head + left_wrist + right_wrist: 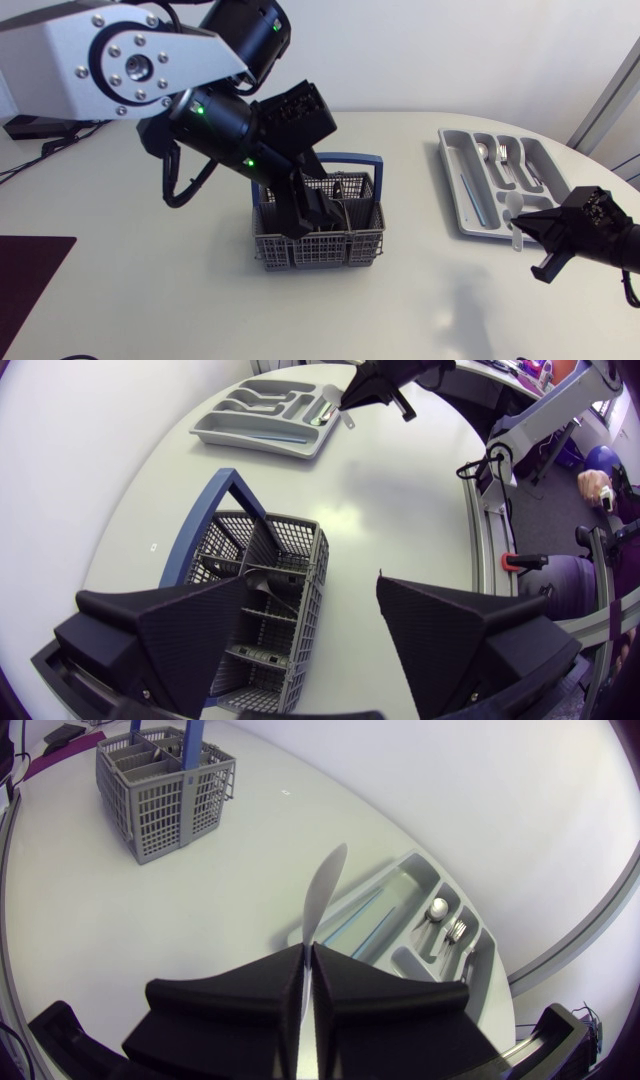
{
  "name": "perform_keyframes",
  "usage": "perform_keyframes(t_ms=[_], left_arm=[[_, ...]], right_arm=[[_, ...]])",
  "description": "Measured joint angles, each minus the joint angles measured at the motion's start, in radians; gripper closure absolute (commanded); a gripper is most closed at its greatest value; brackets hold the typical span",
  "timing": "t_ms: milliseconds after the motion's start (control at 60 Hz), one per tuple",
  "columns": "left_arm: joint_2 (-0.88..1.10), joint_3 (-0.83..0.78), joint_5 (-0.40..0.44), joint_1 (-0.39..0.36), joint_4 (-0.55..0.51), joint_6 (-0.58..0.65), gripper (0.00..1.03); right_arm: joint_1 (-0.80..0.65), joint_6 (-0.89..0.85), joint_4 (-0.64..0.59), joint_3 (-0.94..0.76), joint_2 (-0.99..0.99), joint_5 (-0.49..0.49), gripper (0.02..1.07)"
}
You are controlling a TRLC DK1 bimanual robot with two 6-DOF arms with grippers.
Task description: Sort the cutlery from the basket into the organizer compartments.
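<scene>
L gripper (pixel 312 588), fingers spread wide, hangs over grey mesh plastic basket w/ blue handle (pixel 320 250). R gripper (pixel 306 948) clamps white plastic spoon (pixel 322 890), tip at edge of grey plastic compartment organizer (pixel 452 185), well apart from basket.

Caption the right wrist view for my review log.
Right gripper shut on a spoon, near the organizer; basket beyond.
</scene>
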Motion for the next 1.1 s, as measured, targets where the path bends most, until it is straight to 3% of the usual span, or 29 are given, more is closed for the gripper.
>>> perform_keyframes(t_ms=[333,617,1000,1100], left_arm=[[0.019,-0.035,-0.057,-0.023,0.024,0.058,0.14],[0.047,-0.048,-0.105,-0.063,0.027,0.092,0.14],[0.079,-0.076,-0.139,-0.095,0.032,0.122,0.14],[0.079,-0.076,-0.151,-0.095,0.032,0.124,0.14]], right_arm=[[-0.162,-0.199,0.219,0.155,0.31,-0.003,1.01],[-0.201,-0.312,0.41,0.237,0.526,0.032,1.01],[-0.216,-0.471,0.452,0.24,0.64,0.14,1.0],[-0.209,-0.492,0.459,0.24,0.644,0.164,0.92]])
